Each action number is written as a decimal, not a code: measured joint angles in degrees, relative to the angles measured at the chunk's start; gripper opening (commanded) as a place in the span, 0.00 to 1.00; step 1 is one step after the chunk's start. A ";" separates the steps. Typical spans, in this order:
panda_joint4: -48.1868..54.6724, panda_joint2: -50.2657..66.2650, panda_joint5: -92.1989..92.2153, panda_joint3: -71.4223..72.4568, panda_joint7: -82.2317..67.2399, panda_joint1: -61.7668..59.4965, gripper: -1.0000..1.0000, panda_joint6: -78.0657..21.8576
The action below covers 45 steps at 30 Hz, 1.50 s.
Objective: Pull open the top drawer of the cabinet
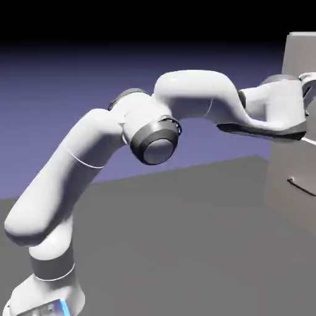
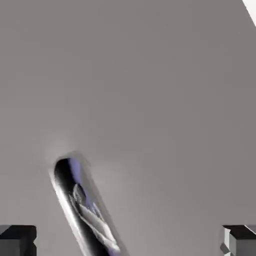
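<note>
Hand view is filled by the pale grey front of the top drawer (image 2: 150,100), its shiny bar handle (image 2: 82,210) slanting low between the gripper (image 2: 130,242) fingers (image 2: 17,240), which stand spread wide, pinching nothing. Exterior view shows the cabinet (image 1: 290,185) at the right edge, the arm (image 1: 185,105) reaching to its upper front; grey table (image 1: 173,247) lies open below.

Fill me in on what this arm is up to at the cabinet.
A white robot arm reaches across to the pale grey cabinet at the exterior view's right edge. Its claw is open and close to a flat grey drawer front, and a shiny bar handle lies slanted between the fingertips, nearer the left one. Nothing is gripped yet. Whether the top drawer has moved cannot be told from here.
</note>
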 measured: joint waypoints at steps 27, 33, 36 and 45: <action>20.64 -20.27 30.09 15.81 -61.82 2.33 0.50 -2.91; 21.79 -21.94 33.00 17.96 -66.76 1.55 0.00 -3.20; 18.54 -19.14 28.04 16.38 -59.32 0.36 0.00 -2.97; 6.60 -10.32 9.61 16.90 -36.90 -4.91 0.00 -4.48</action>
